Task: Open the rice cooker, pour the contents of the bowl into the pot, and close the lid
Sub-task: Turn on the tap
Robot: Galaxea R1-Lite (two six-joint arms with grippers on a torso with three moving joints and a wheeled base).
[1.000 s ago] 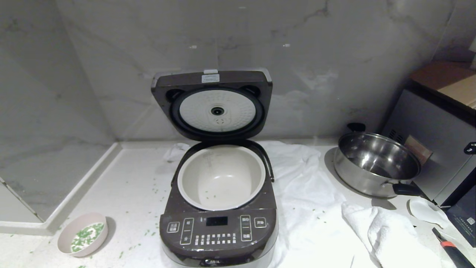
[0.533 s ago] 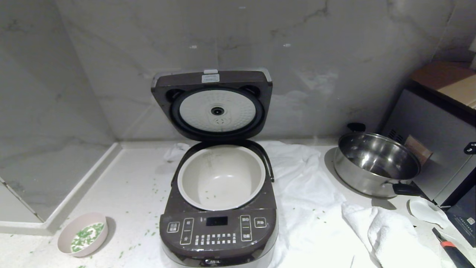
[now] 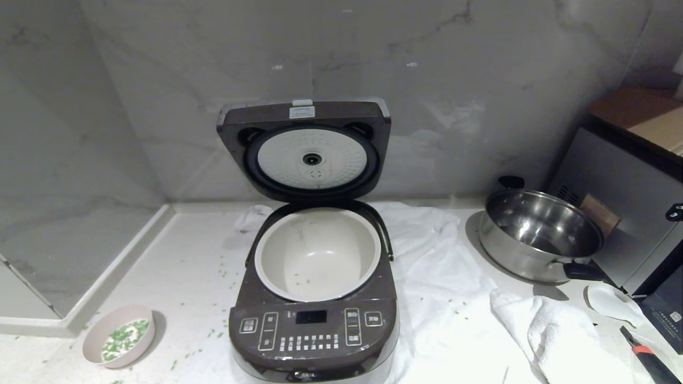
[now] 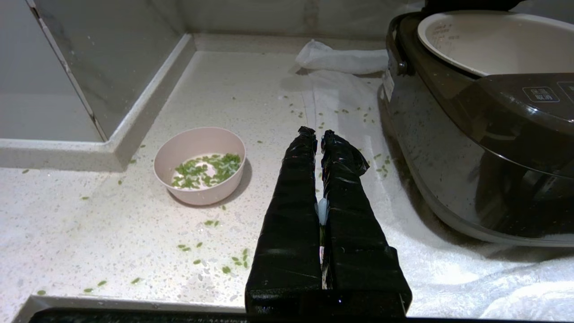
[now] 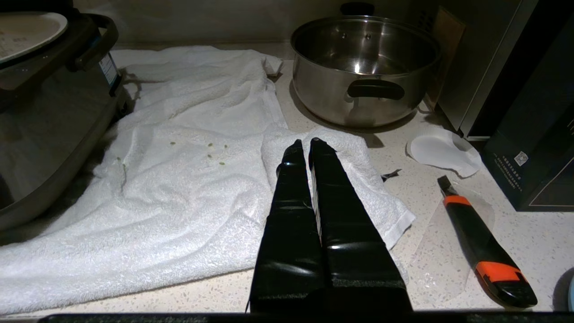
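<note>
With its panel nearest: rice cooker [image 3: 314, 298], lid [image 3: 304, 149] upright.

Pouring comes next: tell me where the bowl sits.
In the head view the bowl stands on the counter at the robot's left, apart from the rice cooker.

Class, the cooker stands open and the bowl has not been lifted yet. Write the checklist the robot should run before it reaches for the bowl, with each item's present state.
1. Lid up, clear of the pot: ok.
2. Pot seated in the rice cooker: ok.
3. Bowl upright on the counter, green bits inside: ok.
4. Left gripper open for the grasp: not ok, shut.
5. Right gripper out of the way over the towel: ok.
6. Counter free of spilled bits: not ok.
</note>
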